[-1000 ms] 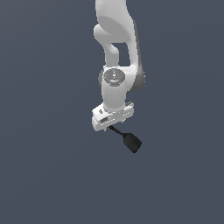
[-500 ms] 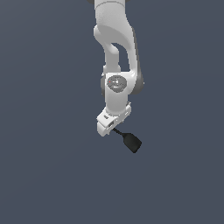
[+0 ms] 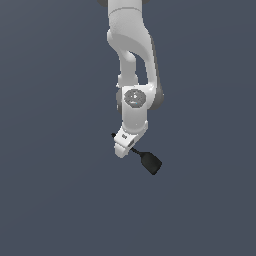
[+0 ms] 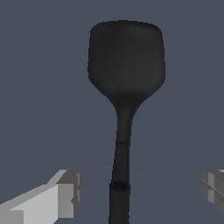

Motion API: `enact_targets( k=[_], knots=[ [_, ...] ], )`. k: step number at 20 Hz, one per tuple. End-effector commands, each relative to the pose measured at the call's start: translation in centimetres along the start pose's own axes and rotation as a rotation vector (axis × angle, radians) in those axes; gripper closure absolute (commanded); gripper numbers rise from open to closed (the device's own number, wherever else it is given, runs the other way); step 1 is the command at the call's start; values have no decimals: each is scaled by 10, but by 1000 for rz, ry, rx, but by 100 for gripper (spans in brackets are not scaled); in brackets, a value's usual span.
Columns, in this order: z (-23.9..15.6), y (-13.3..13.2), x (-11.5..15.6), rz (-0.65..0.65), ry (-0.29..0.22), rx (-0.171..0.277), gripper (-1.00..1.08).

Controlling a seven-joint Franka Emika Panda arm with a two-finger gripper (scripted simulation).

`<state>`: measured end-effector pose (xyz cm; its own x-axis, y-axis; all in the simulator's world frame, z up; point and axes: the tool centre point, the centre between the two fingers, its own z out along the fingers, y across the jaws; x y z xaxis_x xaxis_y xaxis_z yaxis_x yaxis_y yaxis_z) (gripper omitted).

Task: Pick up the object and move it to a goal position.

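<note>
The object is a small matte black spatula (image 3: 151, 163) with a thin handle and a flat rounded head, lying on the dark grey surface. In the wrist view its head (image 4: 126, 57) points away and its handle (image 4: 120, 175) runs back between my fingers. My gripper (image 3: 125, 145) hangs from the white arm right over the handle. In the wrist view the gripper (image 4: 135, 192) is open. One fingertip (image 4: 59, 197) and the other fingertip (image 4: 213, 186) stand wide apart on either side of the handle, not touching it.
The white arm (image 3: 132, 60) comes down from the top of the exterior view. Only the plain dark grey surface (image 3: 50, 175) shows around the spatula.
The wrist has turned, so the hand now shows narrower in the exterior view, and it has come lower over the handle. The spatula has not moved.
</note>
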<state>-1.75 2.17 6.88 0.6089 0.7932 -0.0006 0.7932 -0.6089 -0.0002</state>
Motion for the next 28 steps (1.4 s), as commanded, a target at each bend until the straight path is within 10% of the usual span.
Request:
enact_targets(
  k=[1, 22, 23, 28],
  knots=[
    [1, -1, 0, -17, 1, 0, -92],
    [52, -1, 0, -20, 0, 0, -92],
    [52, -1, 0, -20, 0, 0, 108],
    [52, -1, 0, -20, 0, 0, 108]
  ],
)
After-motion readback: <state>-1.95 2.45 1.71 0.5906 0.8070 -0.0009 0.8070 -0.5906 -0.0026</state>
